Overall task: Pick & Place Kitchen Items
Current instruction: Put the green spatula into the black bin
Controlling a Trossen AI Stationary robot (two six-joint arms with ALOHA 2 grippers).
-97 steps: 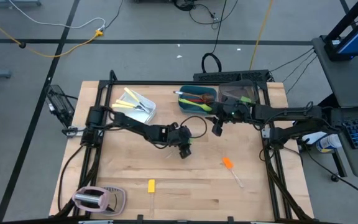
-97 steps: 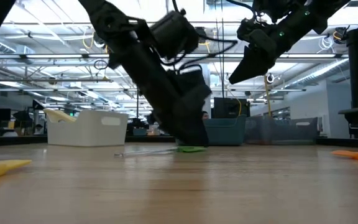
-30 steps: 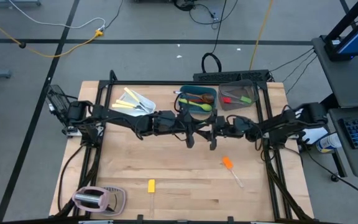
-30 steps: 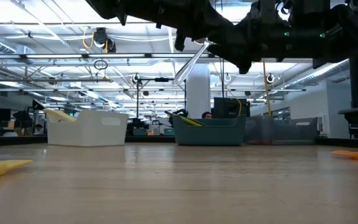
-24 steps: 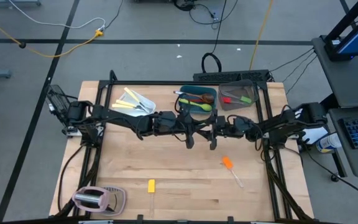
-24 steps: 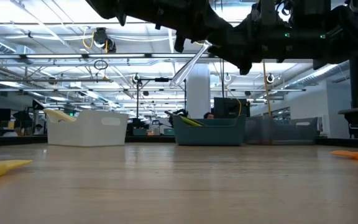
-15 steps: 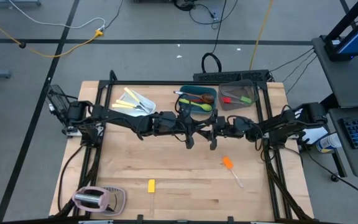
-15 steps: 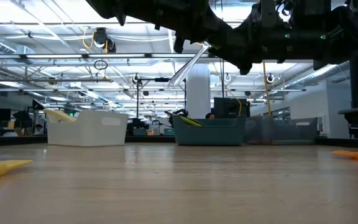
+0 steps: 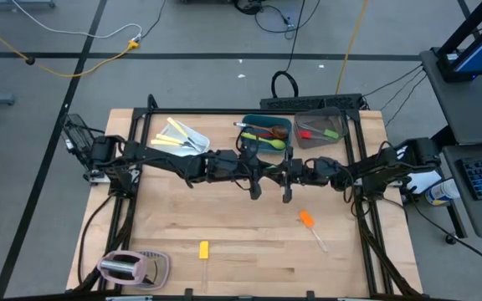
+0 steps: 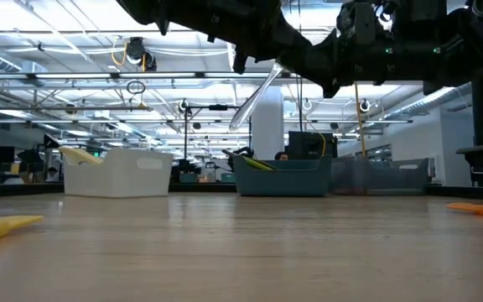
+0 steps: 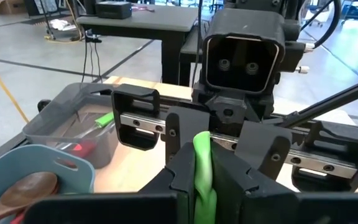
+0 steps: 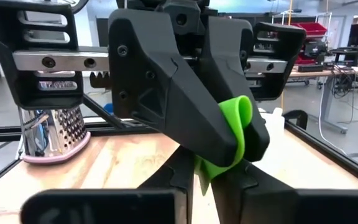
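Note:
Above the middle of the table my two grippers meet nose to nose. Between them is a green spatula (image 11: pixel 202 163) with a clear handle (image 10: pixel 254 99). My left gripper (image 9: pixel 268 173) reaches in from the table's left and is shut on the green blade. My right gripper (image 9: pixel 282 175) comes from the right and is shut on the same blade (image 12: pixel 234 134). The handle slants down below both grippers, well above the tabletop. My left gripper pinches the green blade (image 11: pixel 204 177) between its two fingers, coming level from the table's left. The spatula is lifted clear, its handle slanting down below the fingers. My right gripper pinches the blade's lower part (image 12: pixel 201 174) between its two fingers, level from the table's right, facing the left fingers (image 12: pixel 179 106).
Along the far side stand a white tub (image 9: pixel 197 150) with yellow-handled knives, a teal tub (image 9: pixel 248 139) with spoons, and a grey tub (image 9: pixel 308 140) with red and green spatulas. An orange spatula (image 9: pixel 307 220), a yellow spatula (image 9: pixel 203 249) and the pink-based grater (image 9: pixel 128 266) are nearer.
My right gripper has shut on the green blade that my left gripper holds. The clear handle has tipped a little lower. Both arms have moved to meet above the table's middle.

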